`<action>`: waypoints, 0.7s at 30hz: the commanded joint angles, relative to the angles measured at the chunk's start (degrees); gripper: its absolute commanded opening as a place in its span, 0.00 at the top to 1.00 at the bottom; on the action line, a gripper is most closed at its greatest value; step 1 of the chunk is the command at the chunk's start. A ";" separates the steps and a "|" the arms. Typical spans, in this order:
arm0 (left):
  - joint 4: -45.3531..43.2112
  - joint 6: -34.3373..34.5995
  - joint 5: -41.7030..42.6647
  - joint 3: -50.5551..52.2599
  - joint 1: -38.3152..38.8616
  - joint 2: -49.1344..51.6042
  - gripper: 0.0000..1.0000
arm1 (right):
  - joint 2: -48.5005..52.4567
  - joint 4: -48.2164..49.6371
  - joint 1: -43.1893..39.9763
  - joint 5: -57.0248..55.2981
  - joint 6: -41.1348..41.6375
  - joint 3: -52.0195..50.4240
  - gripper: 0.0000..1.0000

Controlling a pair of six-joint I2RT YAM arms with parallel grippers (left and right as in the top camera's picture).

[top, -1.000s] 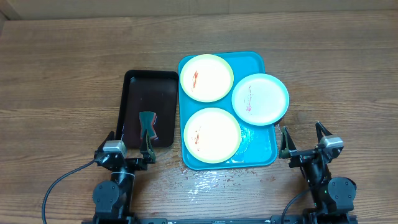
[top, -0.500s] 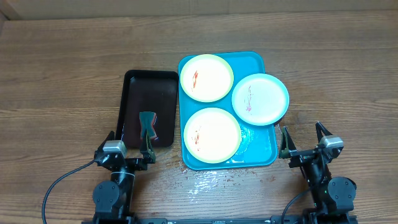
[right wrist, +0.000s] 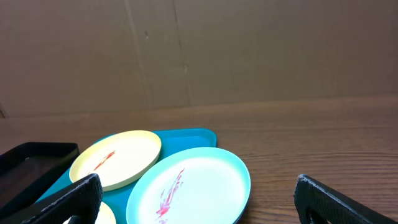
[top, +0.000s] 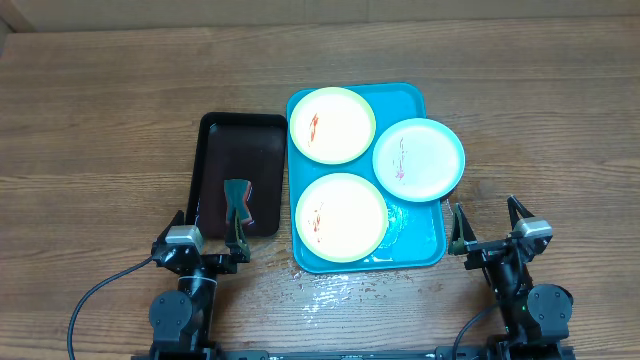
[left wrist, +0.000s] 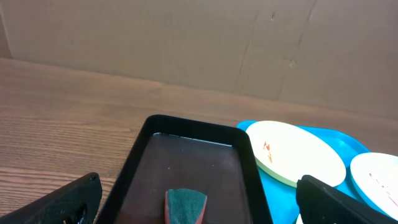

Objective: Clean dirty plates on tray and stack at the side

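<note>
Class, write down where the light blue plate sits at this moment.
Overhead view: the light blue plate sits on the turquoise tray at its right side, overhanging its right edge, beside the far yellow-green plate and the near yellow-green plate.

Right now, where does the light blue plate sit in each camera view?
Overhead: light blue plate right of centre, overhanging the right rim of the turquoise tray.
Left wrist: partly cut off at the right edge, low.
Right wrist: lower centre, closest plate.
Shared landmark: the turquoise tray under it, in all three views.

Three dirty plates (top: pixel 340 170) sit on the tray (top: pixel 415 245) beside a black tray (top: pixel 240 150).
</note>
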State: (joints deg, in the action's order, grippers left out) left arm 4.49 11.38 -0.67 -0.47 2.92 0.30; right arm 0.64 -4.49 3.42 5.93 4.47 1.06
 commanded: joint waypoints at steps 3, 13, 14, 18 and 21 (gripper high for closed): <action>-0.07 -1.11 0.28 0.20 0.11 0.09 0.00 | -0.37 0.35 0.33 -0.33 0.00 -0.61 0.00; -0.07 -1.03 0.85 0.20 0.11 0.09 0.00 | -0.37 0.35 0.33 -0.33 0.00 -0.61 0.00; -0.04 -0.66 1.42 0.20 0.11 0.09 0.00 | -0.37 0.35 0.33 -0.35 0.00 -0.61 0.00; -1.60 3.87 3.28 0.20 0.11 0.09 0.00 | -0.37 0.39 0.33 0.72 0.24 -0.61 0.00; -5.35 6.67 5.11 0.20 0.11 0.09 0.00 | -0.37 0.68 0.33 1.92 0.28 -0.61 0.00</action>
State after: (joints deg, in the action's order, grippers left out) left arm 1.52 14.28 1.45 -0.47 2.92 0.34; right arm 0.64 -4.40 3.42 6.61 4.49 1.06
